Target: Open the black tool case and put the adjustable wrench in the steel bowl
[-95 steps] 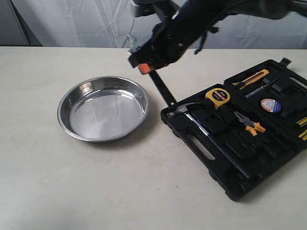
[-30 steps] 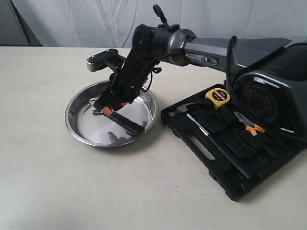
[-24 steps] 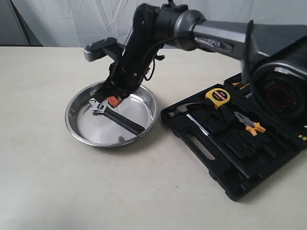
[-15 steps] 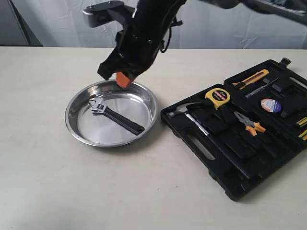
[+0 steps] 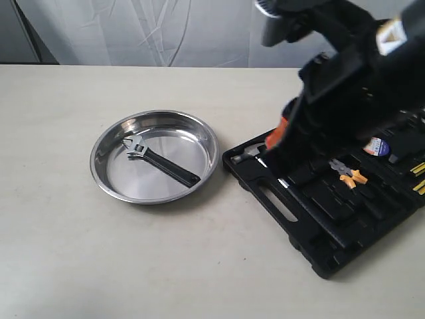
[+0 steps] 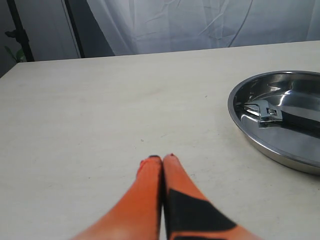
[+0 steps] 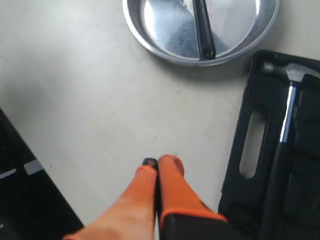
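Observation:
The adjustable wrench (image 5: 156, 161) lies flat inside the steel bowl (image 5: 207, 138), silver head toward the bowl's left, black handle toward its lower right. It also shows in the left wrist view as the wrench (image 6: 270, 114) in the bowl (image 6: 240, 120), and in the right wrist view as the wrench handle (image 7: 202, 27) in the bowl (image 7: 145, 42). The black tool case (image 5: 265, 199) lies open on the right. My right gripper (image 7: 159, 164) is shut and empty, raised above the case's near-left part. My left gripper (image 6: 161, 160) is shut over bare table, left of the bowl.
In the case sit a claw hammer (image 7: 287, 115), orange-handled pliers (image 5: 350, 171) and a tape roll (image 5: 376, 145). The right arm (image 5: 345, 86) covers much of the case. A grey curtain (image 5: 166, 30) hangs behind the table.
The right arm has lifted away from the bowl and swung right over the case, its gripper shut and empty. The wrench stays lying in the bowl.

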Available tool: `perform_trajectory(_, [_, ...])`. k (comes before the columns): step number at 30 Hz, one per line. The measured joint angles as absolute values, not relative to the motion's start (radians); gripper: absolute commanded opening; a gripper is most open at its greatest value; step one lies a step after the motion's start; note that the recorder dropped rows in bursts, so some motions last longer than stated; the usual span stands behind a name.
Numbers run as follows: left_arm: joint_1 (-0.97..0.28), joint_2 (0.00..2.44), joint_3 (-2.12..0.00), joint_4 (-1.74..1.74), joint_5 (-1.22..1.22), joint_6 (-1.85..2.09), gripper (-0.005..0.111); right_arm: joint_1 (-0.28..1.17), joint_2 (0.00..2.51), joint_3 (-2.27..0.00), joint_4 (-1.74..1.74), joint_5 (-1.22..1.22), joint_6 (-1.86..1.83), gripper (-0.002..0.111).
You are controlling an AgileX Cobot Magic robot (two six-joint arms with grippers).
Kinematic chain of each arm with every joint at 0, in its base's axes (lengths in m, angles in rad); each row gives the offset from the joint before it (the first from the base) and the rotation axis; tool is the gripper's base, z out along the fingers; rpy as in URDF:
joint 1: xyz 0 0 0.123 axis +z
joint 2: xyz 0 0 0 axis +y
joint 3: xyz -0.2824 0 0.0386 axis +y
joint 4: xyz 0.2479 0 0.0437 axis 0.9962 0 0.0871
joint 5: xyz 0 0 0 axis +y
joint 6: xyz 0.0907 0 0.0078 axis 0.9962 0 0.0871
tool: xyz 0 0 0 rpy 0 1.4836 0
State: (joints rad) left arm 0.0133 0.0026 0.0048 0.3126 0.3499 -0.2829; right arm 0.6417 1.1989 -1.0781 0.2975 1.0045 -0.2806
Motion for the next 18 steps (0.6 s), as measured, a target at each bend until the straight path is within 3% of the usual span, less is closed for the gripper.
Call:
perform_trajectory(9, [0.013, 0.003, 0.005, 0.313, 0.350, -0.283, 0.000, 0.642, 0.969, -1.048, 0.310, 1.034, -0.273, -0.001])
perform_trajectory(14, [0.013, 0.003, 0.005, 0.313, 0.350, -0.283, 0.000, 0.620, 0.838, -0.875, 0.146, 0.742, -0.292, -0.001])
perform_trajectory(18, [0.013, 0.003, 0.005, 0.313, 0.350, -0.283, 0.000, 0.504, 0.723, -0.619, 0.129, 0.410, -0.295, -0.001])
